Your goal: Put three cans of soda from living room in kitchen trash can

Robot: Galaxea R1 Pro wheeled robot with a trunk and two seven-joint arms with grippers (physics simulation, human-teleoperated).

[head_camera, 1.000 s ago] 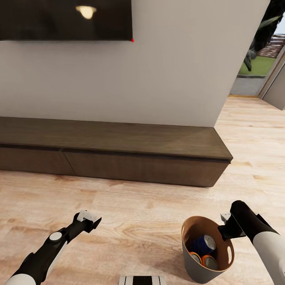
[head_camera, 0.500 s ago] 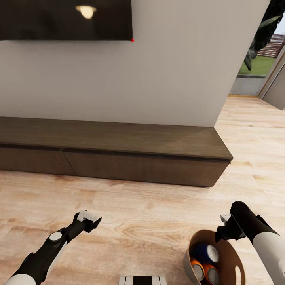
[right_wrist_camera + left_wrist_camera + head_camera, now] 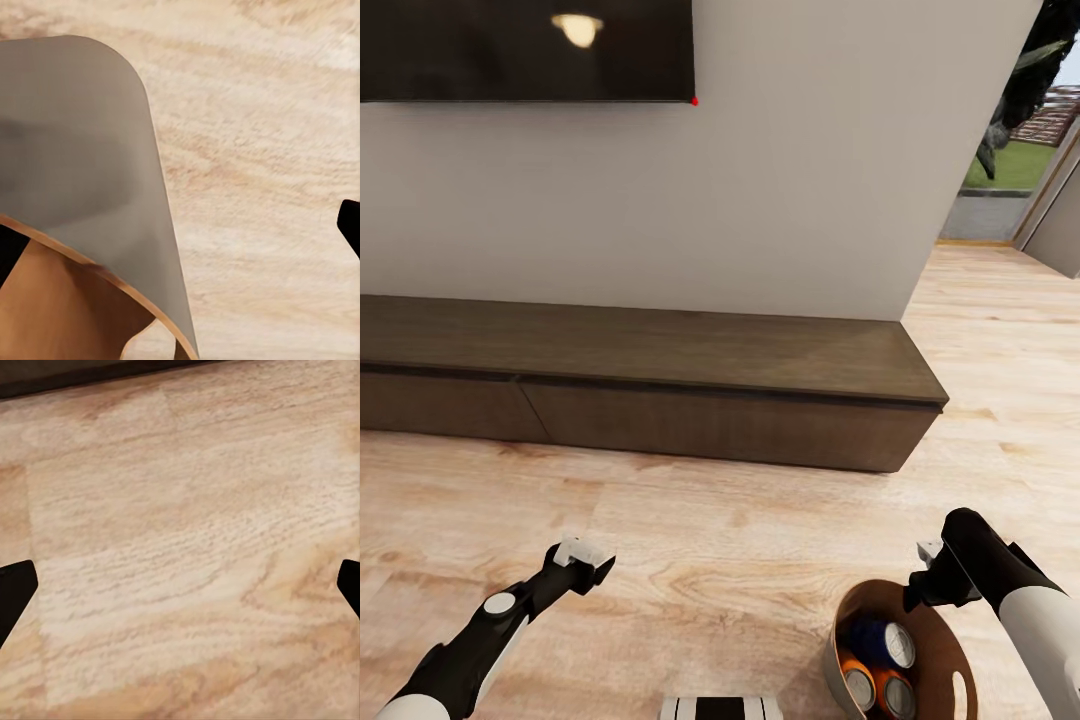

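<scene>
- The living room sets the scene: a black television point(image 3: 525, 48) hangs on a pale wall above a long low cabinet point(image 3: 650, 385), with wood floor point(image 3: 710, 560) stretching to an open doorway at the far right.
- The tash can point(image 3: 950, 650) sits low at the right of the head view, just under the right arm, its mouth tipped toward the camera. It is still in the living room, so the carry to the kitchen remains.
- Inside it lie all three cans: the blue can point(image 3: 890, 640) on top, and two orange cans point(image 3: 860, 685) beneath, touching one another.
- The right gripper point(image 3: 928, 590) is at the can's rim; in the right wrist view the wall point(image 3: 82, 172) runs between its dark fingertips. The fingers are wide open, not clenched on the rim, so the can is not being carried.
- The left gripper point(image 3: 585, 553) hangs released over bare floor, fingertips wide apart in its wrist view, holding nothing.
- To do this step well, I judge: keep the rim level so the cans stay in, turn the base slowly, and steer wide of the cabinet corner.
</scene>
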